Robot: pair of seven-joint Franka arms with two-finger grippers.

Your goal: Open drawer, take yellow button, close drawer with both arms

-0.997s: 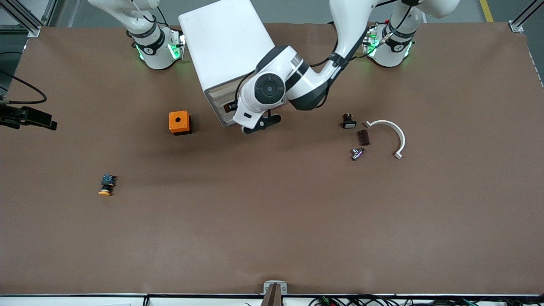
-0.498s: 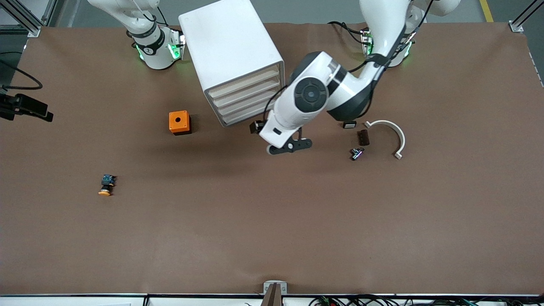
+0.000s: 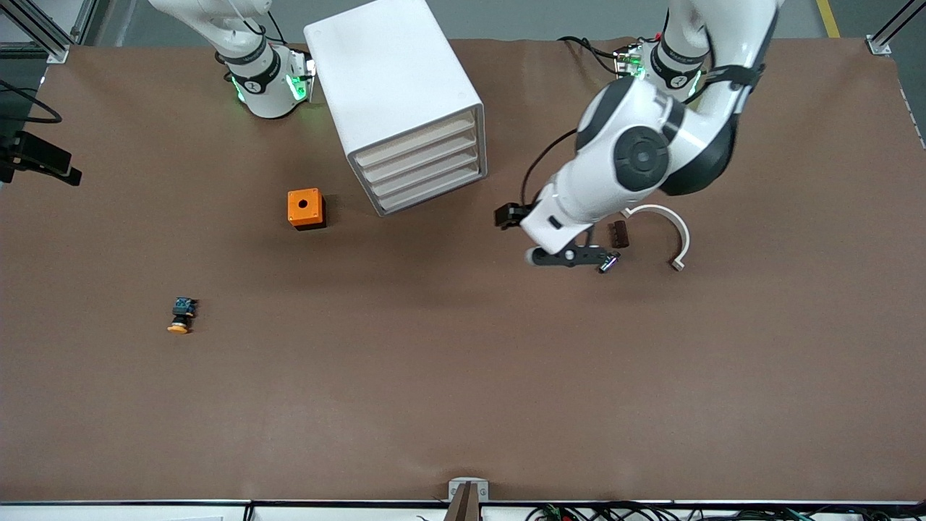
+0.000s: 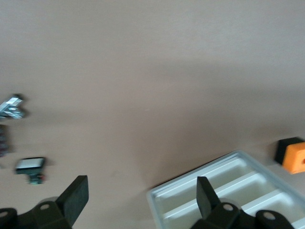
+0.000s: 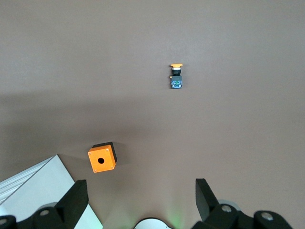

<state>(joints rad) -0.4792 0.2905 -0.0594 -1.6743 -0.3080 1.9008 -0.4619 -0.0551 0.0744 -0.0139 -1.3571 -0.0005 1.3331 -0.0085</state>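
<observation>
The white cabinet (image 3: pixel 394 87) stands between the arms' bases with all its drawers pushed in; the drawer (image 3: pixel 416 143) is the top one. The button (image 3: pixel 181 316), with its orange cap, lies on the table toward the right arm's end, nearer the front camera than the orange box (image 3: pixel 305 208). My left gripper (image 3: pixel 571 257) hangs open and empty over the table beside a small metal part (image 3: pixel 609 263). In the left wrist view, the left gripper (image 4: pixel 141 196) faces the cabinet (image 4: pixel 157 200). The right gripper (image 5: pixel 139 200) is open, high over its own end of the table, with the button (image 5: pixel 176 76) far below.
A white curved piece (image 3: pixel 669 224) and a brown block (image 3: pixel 618 233) lie toward the left arm's end. A small black switch (image 4: pixel 29 165) lies near the metal part (image 4: pixel 10 107). The orange box (image 5: pixel 101 158) sits beside the cabinet (image 5: pixel 38 191).
The left arm has swung away from the cabinet's front toward its own end of the table, uncovering the drawer fronts. Its gripper now hangs over the small parts. The button has not moved.
</observation>
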